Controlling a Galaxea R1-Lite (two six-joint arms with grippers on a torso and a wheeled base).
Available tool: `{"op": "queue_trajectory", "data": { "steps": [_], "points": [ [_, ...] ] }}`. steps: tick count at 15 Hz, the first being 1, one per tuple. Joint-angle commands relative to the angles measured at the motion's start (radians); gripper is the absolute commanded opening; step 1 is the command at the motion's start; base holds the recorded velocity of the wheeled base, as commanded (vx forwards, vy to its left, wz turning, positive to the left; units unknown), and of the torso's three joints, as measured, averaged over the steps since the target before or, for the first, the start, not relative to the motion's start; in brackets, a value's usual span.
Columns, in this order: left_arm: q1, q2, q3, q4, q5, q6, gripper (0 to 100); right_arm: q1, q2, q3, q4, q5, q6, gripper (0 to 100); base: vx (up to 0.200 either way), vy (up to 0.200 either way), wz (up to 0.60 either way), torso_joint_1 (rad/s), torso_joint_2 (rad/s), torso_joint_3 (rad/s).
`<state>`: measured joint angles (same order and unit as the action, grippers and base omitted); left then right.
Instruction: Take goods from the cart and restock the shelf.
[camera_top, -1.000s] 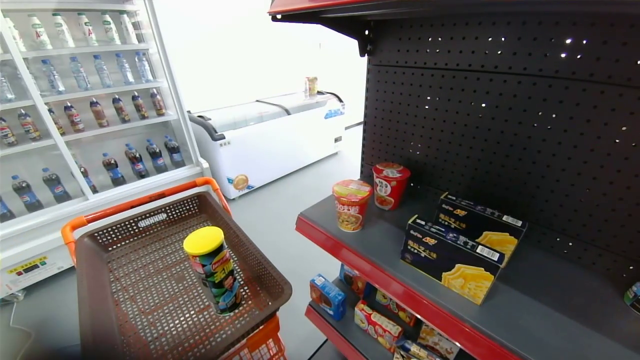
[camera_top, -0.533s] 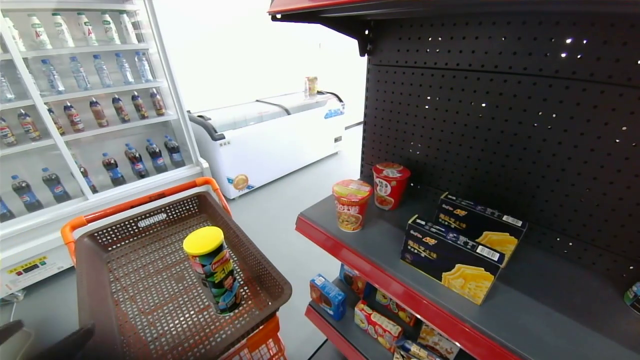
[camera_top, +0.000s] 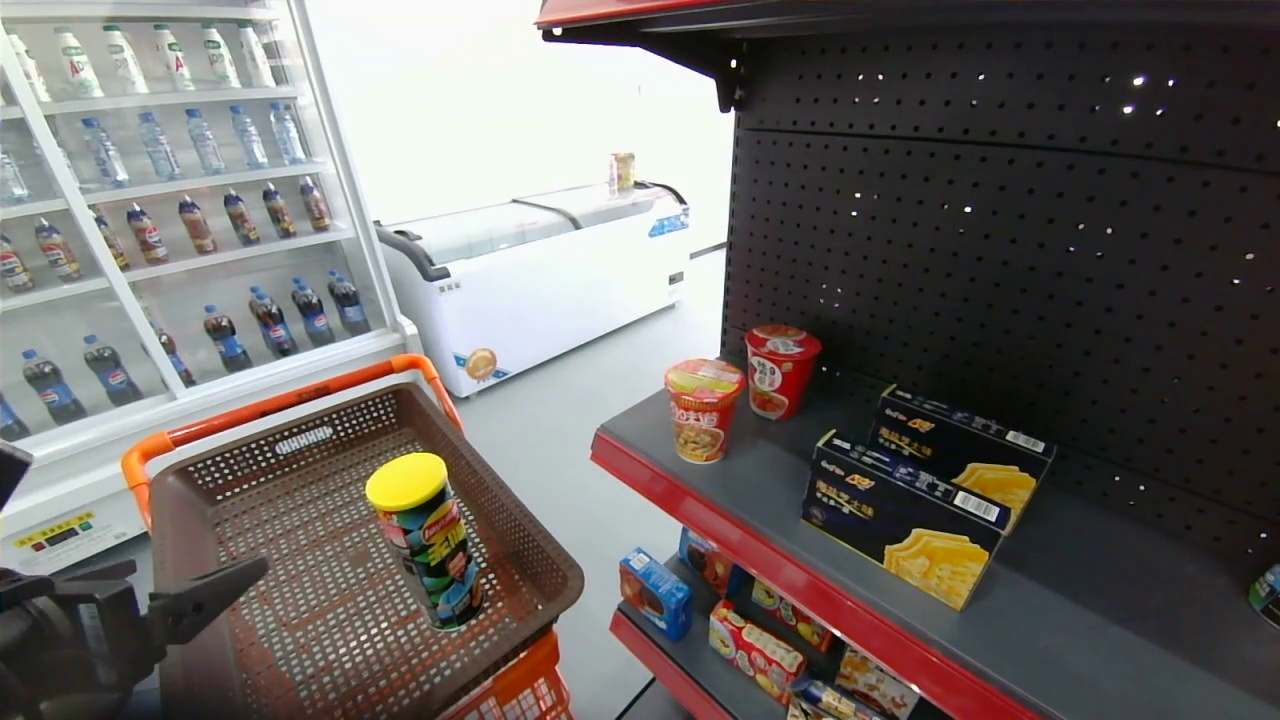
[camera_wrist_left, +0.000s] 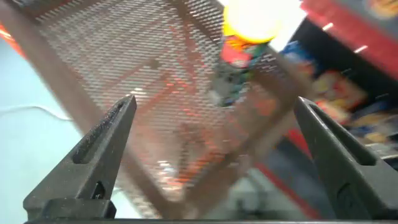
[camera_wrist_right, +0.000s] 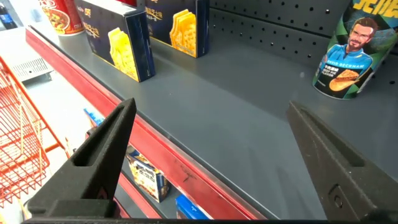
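Head view first: upright in the brown perforated plastic cart basket (camera_top: 300, 425) with its orange handle, a tall cylindrical can with a yellow lid (camera_top: 425, 540), toward the basket's right side. Low at the left, by the basket's near rim, the black left pincer (camera_top: 180, 585), one finger tip showing against the mesh, well apart from the can. Over on the right, the grey shelf board with a red front edge (camera_top: 750, 480): a red-and-yellow noodle cup (camera_top: 703, 410) near the end, a red noodle cup (camera_top: 780, 370) just behind it, then two dark blue cardboard boxes (camera_top: 905, 520) with yellow pictures, one behind the other. In the background, a glass-front cooler (camera_top: 200, 200) full of bottles and a white chest freezer (camera_top: 540, 270). On to the left wrist view: left pincer (camera_wrist_left: 216, 104) spread wide, nothing between the fingers, everything blurred; beyond it the yellow-lidded can (camera_wrist_left: 239, 56) standing in the brown basket (camera_wrist_left: 124, 50). Now the right wrist view: right pincer (camera_wrist_right: 211, 107) also wide and empty, above the grey shelf board (camera_wrist_right: 236, 130); upright near the black perforated back panel (camera_wrist_right: 280, 31), a blue-green printed can (camera_wrist_right: 345, 56); farther along the board, the dark blue boxes (camera_wrist_right: 124, 43) and the red cup (camera_wrist_right: 59, 15); below the red edge, small packets on a lower shelf (camera_wrist_right: 146, 174).
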<state>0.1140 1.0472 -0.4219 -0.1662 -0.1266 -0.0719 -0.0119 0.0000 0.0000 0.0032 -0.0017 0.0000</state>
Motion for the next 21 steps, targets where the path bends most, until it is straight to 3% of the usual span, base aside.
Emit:
{"op": "queue_trajectory", "data": {
  "steps": [1, 2, 6, 10, 12, 14, 20, 21],
  "points": [
    [0.113, 0.112, 0.014, -0.013, -0.018, 0.167, 100, 0.000, 0.000, 0.000, 0.000, 0.000, 0.000, 100, 0.000, 0.000, 0.00, 0.000, 0.00, 0.000],
    [0.128, 0.125, 0.014, -0.013, -0.070, 0.213, 100, 0.000, 0.000, 0.000, 0.000, 0.000, 0.000, 100, 0.000, 0.000, 0.00, 0.000, 0.00, 0.000],
    [0.131, 0.154, 0.038, -0.013, -0.179, 0.207, 100, 0.000, 0.000, 0.000, 0.000, 0.000, 0.000, 100, 0.000, 0.000, 0.00, 0.000, 0.00, 0.000],
    [0.134, 0.151, 0.094, -0.015, -0.202, 0.233, 100, 0.000, 0.000, 0.000, 0.000, 0.000, 0.000, 100, 0.000, 0.000, 0.00, 0.000, 0.00, 0.000],
    [0.133, 0.139, 0.106, -0.013, -0.243, 0.244, 100, 0.000, 0.000, 0.000, 0.000, 0.000, 0.000, 100, 0.000, 0.000, 0.00, 0.000, 0.00, 0.000],
    [0.134, 0.106, 0.094, -0.004, -0.304, 0.239, 100, 0.000, 0.000, 0.000, 0.000, 0.000, 0.000, 100, 0.000, 0.000, 0.00, 0.000, 0.00, 0.000],
    [0.138, 0.160, 0.077, -0.038, -0.292, 0.218, 100, 0.001, 0.000, 0.000, 0.000, 0.000, 0.000, 100, 0.000, 0.000, 0.00, 0.000, 0.00, 0.000],
    [0.170, 0.162, 0.080, -0.069, -0.292, 0.185, 100, 0.000, 0.000, 0.000, 0.000, 0.000, 0.000, 100, 0.000, 0.000, 0.00, 0.000, 0.00, 0.000]
  ]
}}
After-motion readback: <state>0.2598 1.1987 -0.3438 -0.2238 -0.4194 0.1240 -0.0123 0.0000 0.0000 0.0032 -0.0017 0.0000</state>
